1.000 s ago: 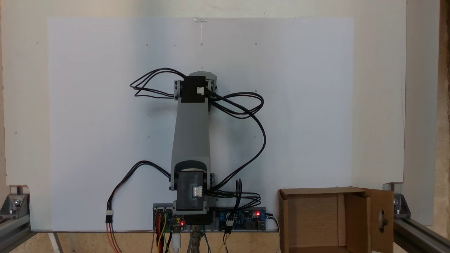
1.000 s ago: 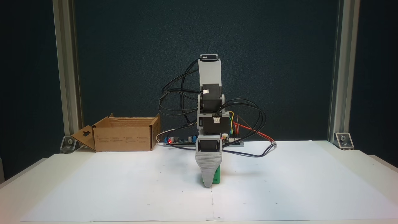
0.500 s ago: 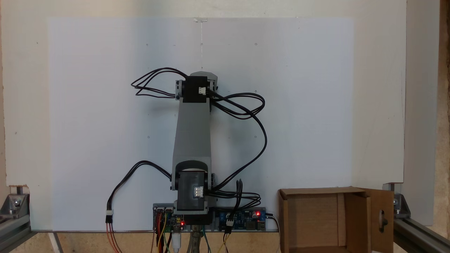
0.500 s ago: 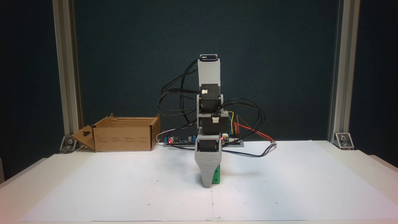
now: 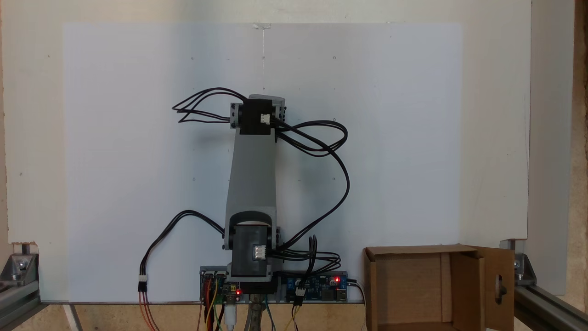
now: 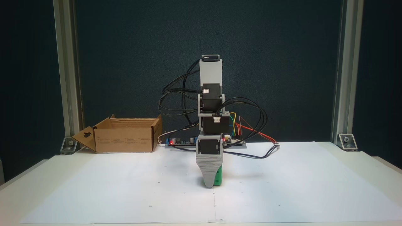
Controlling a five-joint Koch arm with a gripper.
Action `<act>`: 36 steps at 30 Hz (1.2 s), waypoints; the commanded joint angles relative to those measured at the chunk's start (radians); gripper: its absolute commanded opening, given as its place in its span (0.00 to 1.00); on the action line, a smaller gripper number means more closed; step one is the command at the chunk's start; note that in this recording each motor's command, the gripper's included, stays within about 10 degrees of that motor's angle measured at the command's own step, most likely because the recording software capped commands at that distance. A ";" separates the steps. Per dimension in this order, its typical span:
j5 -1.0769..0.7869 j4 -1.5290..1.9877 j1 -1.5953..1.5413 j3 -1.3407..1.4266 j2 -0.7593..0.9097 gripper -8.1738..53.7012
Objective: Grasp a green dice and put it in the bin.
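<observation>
Now, pincer low on the worktop, green dice right behind its front jaw.
Grip unreadable, jaws overlapping; a loose hold could drop it before the bin, well away left.

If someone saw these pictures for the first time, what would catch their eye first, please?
Probably the green dice, the one bright spot on the white sheet, half hidden behind the gripper at mid-table. Next, the bin, open at the back left in that fixed view.
</observation>
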 commanded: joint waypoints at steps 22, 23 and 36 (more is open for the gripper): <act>0.028 0.775 0.037 -0.704 0.324 0.32; 0.028 0.782 0.044 -0.704 0.328 0.32; -0.150 0.839 0.713 -0.703 0.370 0.32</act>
